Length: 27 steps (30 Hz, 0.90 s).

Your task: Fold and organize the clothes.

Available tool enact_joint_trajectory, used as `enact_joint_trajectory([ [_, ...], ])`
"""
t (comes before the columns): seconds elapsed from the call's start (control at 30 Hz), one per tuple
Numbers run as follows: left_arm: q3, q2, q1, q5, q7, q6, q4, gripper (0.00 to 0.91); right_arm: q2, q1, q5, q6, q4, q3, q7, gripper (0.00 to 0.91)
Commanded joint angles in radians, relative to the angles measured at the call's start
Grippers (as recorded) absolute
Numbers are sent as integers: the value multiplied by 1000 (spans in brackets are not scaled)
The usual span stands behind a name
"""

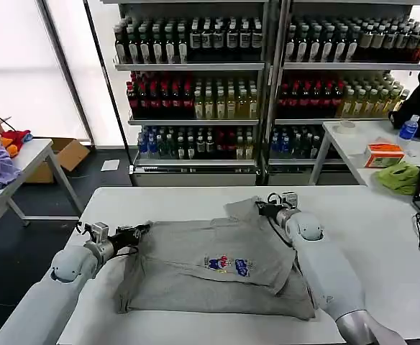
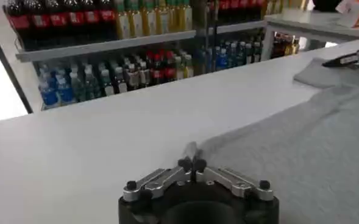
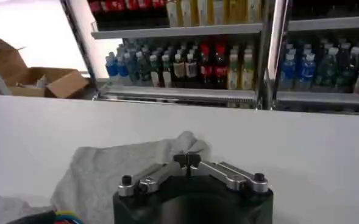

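A light grey shirt (image 1: 217,266) lay spread on the white surface (image 1: 382,237), chest print (image 1: 228,264) facing up. The left tool (image 1: 142,230) was at the shirt's left edge, its fingertips (image 2: 192,164) pinched closed on a tip of the fabric. The right tool (image 1: 259,207) was at the shirt's far sleeve (image 1: 240,209), closed on a bunched fold (image 3: 188,146) of that cloth.

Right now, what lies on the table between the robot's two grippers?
In the head view, the grey shirt spans the stretch: the left gripper pinches its one edge, the right gripper its far sleeve.
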Motion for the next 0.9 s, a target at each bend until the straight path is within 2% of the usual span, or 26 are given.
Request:
enact_joint_trajectory([
  [0.03,-49,11,23,-90,-60,-8,-113,10,-22,-58,105,-2,174,54,25,0],
  [0.37,-146,23,137,-126,-88,-9,-288,10,-79,-252,154,-3,433,146,48,0],
  [0.63,-223,52,273,-99,-104,-7,-433,10,-109,-535,194,-2,754,282,65,0],
  [0.9,-310,70,405,-82,-105,-12,-523,10,-88,-788,205,-2,1008,440,55,0],
])
